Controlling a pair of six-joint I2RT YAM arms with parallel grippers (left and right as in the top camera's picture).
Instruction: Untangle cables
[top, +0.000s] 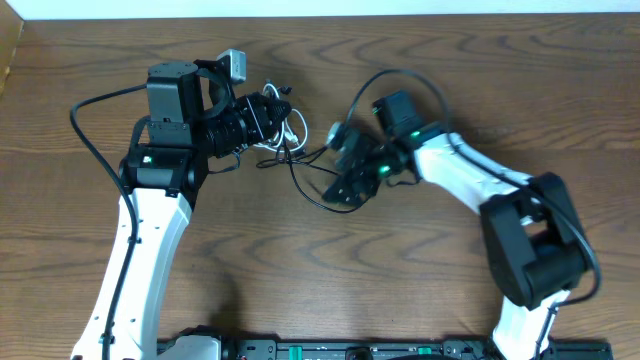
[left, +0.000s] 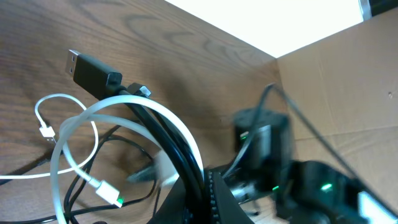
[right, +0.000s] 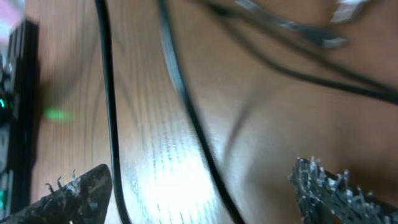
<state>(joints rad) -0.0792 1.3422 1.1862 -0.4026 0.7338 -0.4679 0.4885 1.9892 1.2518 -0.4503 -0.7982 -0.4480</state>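
Overhead: cables (top: 292, 150) tangled on worktop (top: 420, 270) between arms, partly hidden under left claw (top: 275, 118), closed on white and black loops. Right claw (top: 345, 188) spread wide, black strands lying between its fingers. Cardboard (left: 336, 93) standing at worktop's edge.

The overhead view is evenly lit and sharp except for the blurred right arm, with faint, soft shadows beside the arms on the table (top: 300, 290) and no strong glare. The left wrist view is bright. Its top edge is blown out to white, the cables (left: 155, 118) near the lens are fairly crisp, and the other arm (left: 280, 168) behind is smeared. The right wrist view is dimmer and blurred throughout, with a pale sheen on the wood between the fingers (right: 336, 193) and a green glow (right: 59, 115) at left.
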